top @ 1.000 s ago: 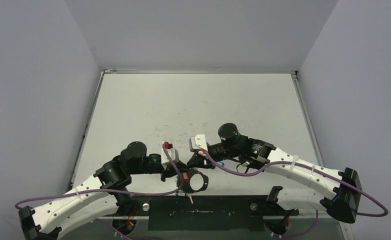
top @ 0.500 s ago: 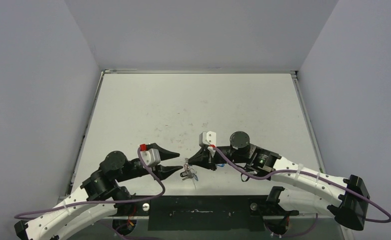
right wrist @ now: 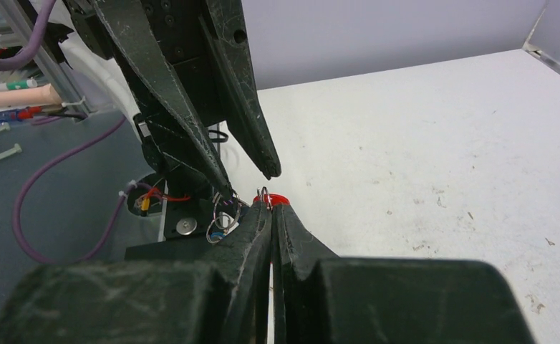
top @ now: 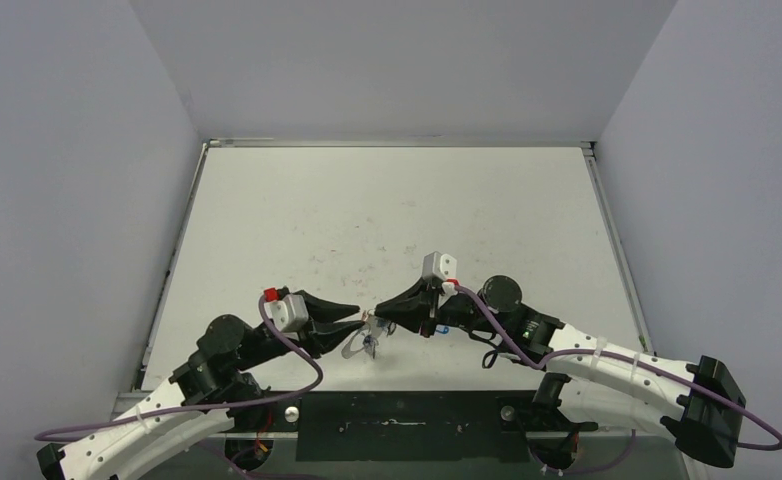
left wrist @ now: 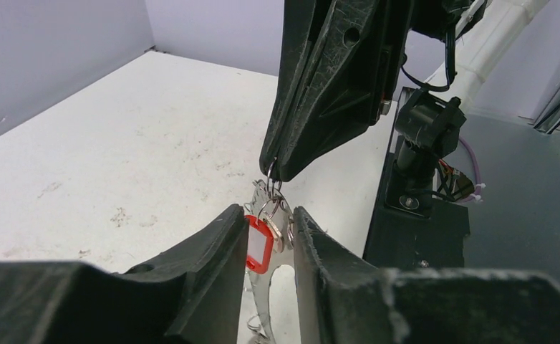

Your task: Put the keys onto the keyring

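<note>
My right gripper (top: 378,317) is shut on a thin wire ring (right wrist: 265,195) at the top of a hanging bunch, held well above the table near its front edge. The bunch (top: 365,342) holds the red-tagged key (left wrist: 258,244), small rings, a flat silvery metal piece (left wrist: 276,301) and a bit of blue tag (right wrist: 220,223). My left gripper (left wrist: 268,215) faces the right one, jaws open, with the red tag and the metal piece between its fingers (left wrist: 213,251). The red tag rests against the left finger. The large hoop's full outline is hidden.
The white table (top: 387,210) is scuffed, with grey walls on three sides. A black mounting plate (top: 397,420) lies along the near edge under the bunch. Purple cables (top: 297,380) loop off both wrists.
One second ago my left gripper pointed toward the right one with the big hoop by it. It has turned a little and risen, jaws either side of the bunch. My right arm has risen a little, holding the bunch.
</note>
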Robot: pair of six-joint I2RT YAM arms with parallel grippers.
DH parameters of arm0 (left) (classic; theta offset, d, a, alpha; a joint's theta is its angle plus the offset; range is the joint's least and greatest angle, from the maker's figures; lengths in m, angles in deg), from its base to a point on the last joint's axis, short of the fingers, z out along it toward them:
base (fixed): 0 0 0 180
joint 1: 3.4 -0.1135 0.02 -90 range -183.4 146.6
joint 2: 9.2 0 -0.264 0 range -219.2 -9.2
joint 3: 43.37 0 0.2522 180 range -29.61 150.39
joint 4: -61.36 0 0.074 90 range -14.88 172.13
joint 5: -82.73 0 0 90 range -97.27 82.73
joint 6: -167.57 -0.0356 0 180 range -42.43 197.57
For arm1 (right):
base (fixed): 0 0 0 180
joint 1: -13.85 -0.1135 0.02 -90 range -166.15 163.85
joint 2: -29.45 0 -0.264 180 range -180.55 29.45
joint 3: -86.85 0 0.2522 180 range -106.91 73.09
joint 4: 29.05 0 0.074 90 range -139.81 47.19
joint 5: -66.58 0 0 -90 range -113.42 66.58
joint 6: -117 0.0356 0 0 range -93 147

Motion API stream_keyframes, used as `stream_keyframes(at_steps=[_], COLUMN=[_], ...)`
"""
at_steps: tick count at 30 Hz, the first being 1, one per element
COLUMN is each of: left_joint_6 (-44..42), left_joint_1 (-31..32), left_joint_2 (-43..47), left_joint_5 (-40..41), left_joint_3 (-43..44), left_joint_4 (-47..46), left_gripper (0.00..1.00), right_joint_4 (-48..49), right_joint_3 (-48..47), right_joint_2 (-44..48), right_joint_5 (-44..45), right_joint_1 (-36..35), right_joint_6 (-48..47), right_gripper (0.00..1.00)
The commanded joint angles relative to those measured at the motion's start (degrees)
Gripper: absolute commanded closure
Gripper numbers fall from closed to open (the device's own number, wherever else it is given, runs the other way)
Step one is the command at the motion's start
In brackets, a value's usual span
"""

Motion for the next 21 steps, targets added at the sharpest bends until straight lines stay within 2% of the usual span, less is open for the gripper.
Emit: stream_keyframes(at_steps=[1,10,18,21], left_joint_6=[1.3,1.2,1.5,1.6], left_joint_1=[0.0,0.0,0.0,0.0], left_joint_2=[-1.7,-4.8,-6.4,-6.7], left_joint_5=[-0.2,-1.1,-2.3,-2.5], left_joint_3=[-0.2,-0.2,-0.5,-0.7], left_joint_4=[-7.0,-10.7,-11.8,-12.0], left_gripper=[0.74,0.78,0.99,1.0], right_joint_4=[9.8,9.5,9.6,9.5], right_joint_3=[-0.2,-0.9,-1.1,-1.1], right_joint_2=[1.2,0.1,-0.5,-0.4], right_joint_5=[0.3,-1.1,-1.6,-1.7], right_joint_1=[-0.3,-0.3,-0.3,-0.3], right_joint_6=[2.5,2.7,2.8,2.7], right_gripper=[1.0,1.0,1.0,1.0])
